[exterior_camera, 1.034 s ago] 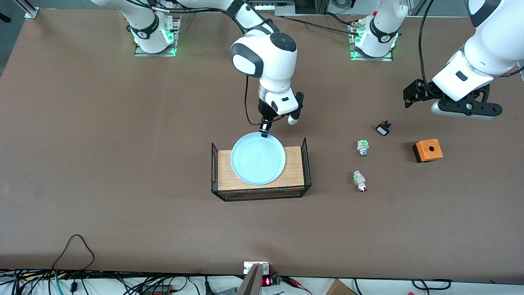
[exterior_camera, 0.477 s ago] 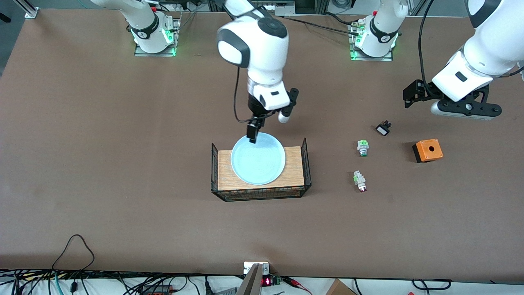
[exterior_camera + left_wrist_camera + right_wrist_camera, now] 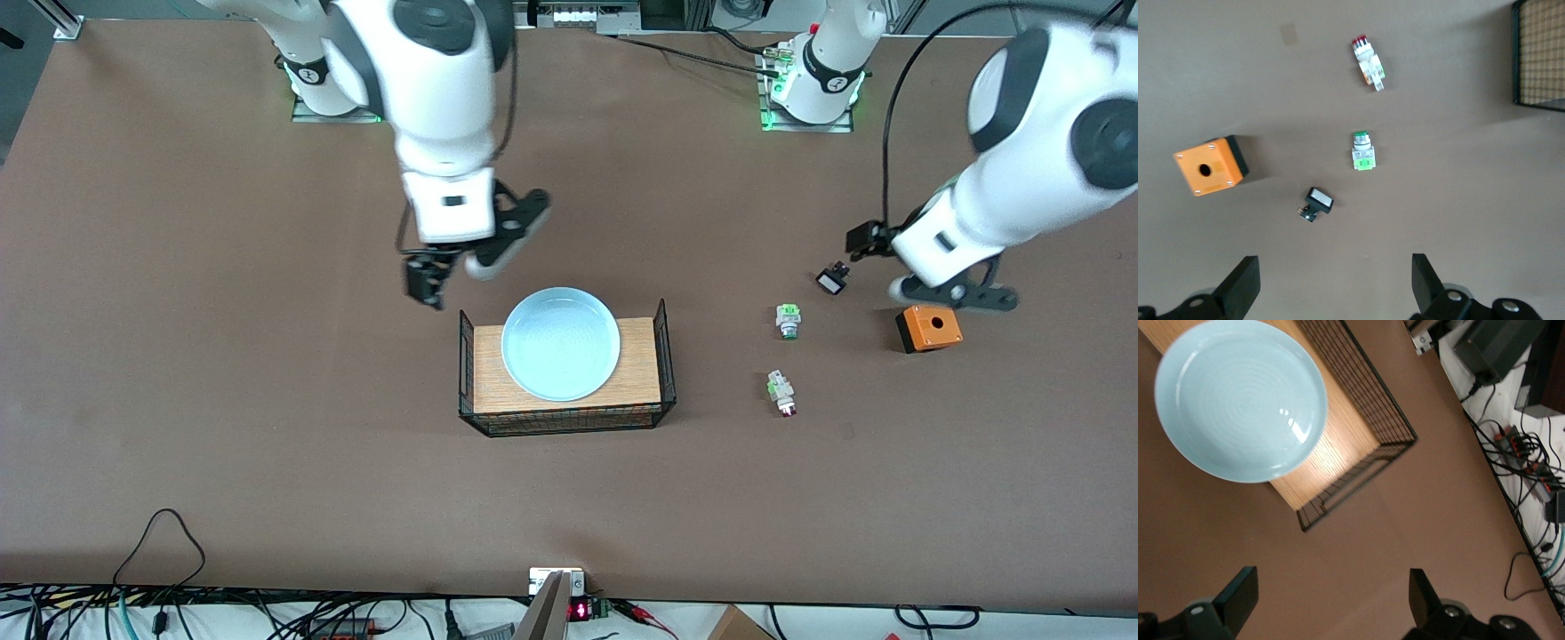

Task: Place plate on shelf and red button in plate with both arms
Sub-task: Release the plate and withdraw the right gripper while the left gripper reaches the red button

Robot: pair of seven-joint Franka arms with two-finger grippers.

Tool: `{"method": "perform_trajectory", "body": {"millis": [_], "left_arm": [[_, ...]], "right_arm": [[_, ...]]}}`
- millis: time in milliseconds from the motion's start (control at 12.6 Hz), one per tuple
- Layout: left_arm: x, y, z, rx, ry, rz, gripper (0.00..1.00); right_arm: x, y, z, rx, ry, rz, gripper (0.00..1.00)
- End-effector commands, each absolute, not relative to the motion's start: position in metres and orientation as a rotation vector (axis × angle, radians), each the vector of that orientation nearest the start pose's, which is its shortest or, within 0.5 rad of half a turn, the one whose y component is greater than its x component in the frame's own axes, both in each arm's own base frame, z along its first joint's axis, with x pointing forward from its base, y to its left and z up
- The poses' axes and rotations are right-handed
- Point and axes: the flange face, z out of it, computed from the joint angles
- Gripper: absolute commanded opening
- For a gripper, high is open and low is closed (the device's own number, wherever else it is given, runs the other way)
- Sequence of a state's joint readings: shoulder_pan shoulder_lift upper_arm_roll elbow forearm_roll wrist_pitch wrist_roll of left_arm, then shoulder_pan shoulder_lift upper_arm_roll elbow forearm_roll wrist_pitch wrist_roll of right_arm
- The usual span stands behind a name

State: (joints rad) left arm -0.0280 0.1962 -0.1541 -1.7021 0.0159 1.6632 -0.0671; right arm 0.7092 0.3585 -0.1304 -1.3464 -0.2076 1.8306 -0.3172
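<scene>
The pale blue plate [image 3: 560, 344] lies flat on a wooden tray with black wire walls [image 3: 637, 360]; it also shows in the right wrist view [image 3: 1241, 400]. My right gripper [image 3: 425, 283] is open and empty, up over the bare table beside the tray's corner toward the right arm's end. In the right wrist view it [image 3: 1331, 607] holds nothing. The red button [image 3: 782, 395] lies on its side on the table toward the left arm's end; it also shows in the left wrist view [image 3: 1368, 61]. My left gripper [image 3: 861, 240] hangs open and empty over the table near the small parts, as the left wrist view [image 3: 1336, 293] shows.
A similar switch with a green tip [image 3: 788, 320] stands farther from the front camera than the red button. A small black part [image 3: 832, 281] and an orange box with a hole [image 3: 929, 327] lie under the left arm. Cables run along the table's front edge [image 3: 160, 533].
My right gripper has left the plate's rim and swung up and away toward the right arm's end. The plate stays on the tray. My left arm has come lower over the small parts.
</scene>
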Motion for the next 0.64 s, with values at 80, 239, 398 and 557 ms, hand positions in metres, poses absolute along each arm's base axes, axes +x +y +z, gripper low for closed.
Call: {"method": "perform_trajectory", "body": {"millis": [80, 239, 398, 557], "left_arm": [[0.646, -0.138, 0.381, -3.114, -0.026, 0.409, 1.00], [0.665, -0.161, 0.338, -3.117, -0.133, 0.390, 1.00], [0.686, -0.159, 0.308, -3.159, -0.256, 0.224, 1.00], [0.693, -0.154, 0.274, -3.165, -0.340, 0.161, 1.00]], "right_arm": [[0.607, 0.256, 0.569, -3.009, -1.194, -0.203, 1.00], [0.623, 0.194, 0.584, -3.049, -1.003, -0.235, 1.00], [0.620, 0.149, 0.601, -3.115, -0.744, -0.187, 1.00], [0.609, 0.112, 0.608, -3.150, -0.501, -0.075, 1.00]]}}
